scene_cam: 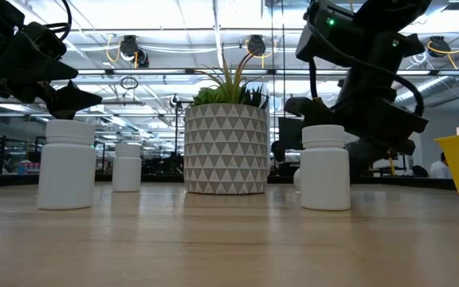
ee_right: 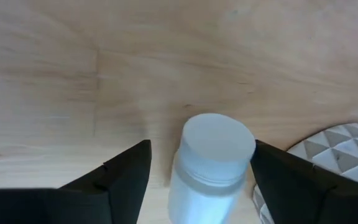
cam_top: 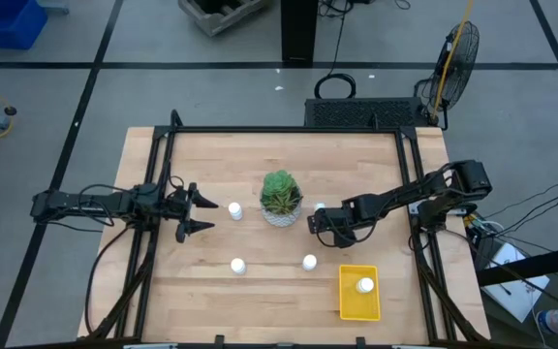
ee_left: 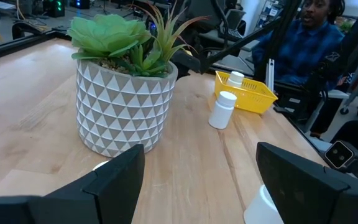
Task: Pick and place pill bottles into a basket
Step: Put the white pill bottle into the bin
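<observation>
Five white pill bottles show. One (cam_top: 365, 285) stands in the yellow basket (cam_top: 349, 306) at the near right. Two stand on the table, near of the plant (cam_top: 238, 265) (cam_top: 309, 262). One (cam_top: 234, 209) stands left of the plant pot, just ahead of my left gripper (cam_top: 200, 214), which is open and empty (ee_left: 197, 155). One (ee_right: 211, 158) stands right of the pot, between the open fingers of my right gripper (ee_right: 201, 149), which sits low at the table's middle (cam_top: 316, 221). The fingers stand on either side of this bottle, with no touch showing.
A white patterned pot with a green plant (cam_top: 281, 199) stands at the table's middle between the two grippers, its wall close beside the right gripper's bottle (ee_right: 334, 146). A person sits beyond the table's right side (ee_left: 303, 37).
</observation>
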Controlling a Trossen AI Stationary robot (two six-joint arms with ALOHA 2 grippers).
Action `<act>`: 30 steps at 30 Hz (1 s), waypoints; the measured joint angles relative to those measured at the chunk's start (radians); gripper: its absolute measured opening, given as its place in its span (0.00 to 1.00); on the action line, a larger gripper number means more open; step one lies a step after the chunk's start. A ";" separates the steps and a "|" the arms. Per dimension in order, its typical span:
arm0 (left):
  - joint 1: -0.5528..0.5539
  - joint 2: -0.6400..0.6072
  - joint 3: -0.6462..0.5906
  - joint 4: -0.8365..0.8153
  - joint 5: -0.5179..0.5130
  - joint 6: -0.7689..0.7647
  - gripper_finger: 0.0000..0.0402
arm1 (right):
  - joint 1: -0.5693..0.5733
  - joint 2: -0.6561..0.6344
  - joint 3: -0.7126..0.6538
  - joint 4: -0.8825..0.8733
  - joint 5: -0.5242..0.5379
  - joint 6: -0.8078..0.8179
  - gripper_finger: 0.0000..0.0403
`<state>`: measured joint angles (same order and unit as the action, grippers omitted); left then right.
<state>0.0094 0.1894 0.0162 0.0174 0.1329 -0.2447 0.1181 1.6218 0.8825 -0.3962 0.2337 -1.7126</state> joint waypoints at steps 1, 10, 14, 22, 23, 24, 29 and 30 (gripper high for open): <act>0.000 0.000 0.000 0.000 0.000 0.000 0.77 | 0.000 0.000 0.000 0.007 0.000 0.000 0.63; 0.000 0.000 0.000 0.000 0.000 0.000 0.77 | 0.000 0.000 0.000 0.024 -0.003 0.003 0.47; 0.000 0.000 0.000 0.000 0.001 0.000 0.77 | -0.001 0.000 0.000 0.024 -0.049 0.004 0.43; 0.000 0.000 0.000 0.001 0.007 -0.001 0.77 | -0.006 -0.001 0.000 0.026 -0.054 0.000 0.42; 0.000 0.000 0.000 0.001 0.007 -0.001 0.77 | -0.006 -0.001 0.000 0.026 -0.053 0.001 0.41; 0.000 0.000 0.000 0.001 0.007 -0.001 0.77 | -0.006 -0.001 0.000 0.030 -0.052 0.006 0.40; 0.000 0.000 0.000 0.001 0.007 -0.001 0.77 | 0.000 -0.009 0.000 0.098 -0.003 0.072 0.36; 0.000 0.000 0.000 0.001 0.007 -0.001 0.77 | 0.001 -0.018 0.000 0.101 0.003 0.083 0.36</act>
<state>0.0094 0.1894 0.0162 0.0181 0.1402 -0.2459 0.1195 1.6042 0.8825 -0.2951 0.2366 -1.6299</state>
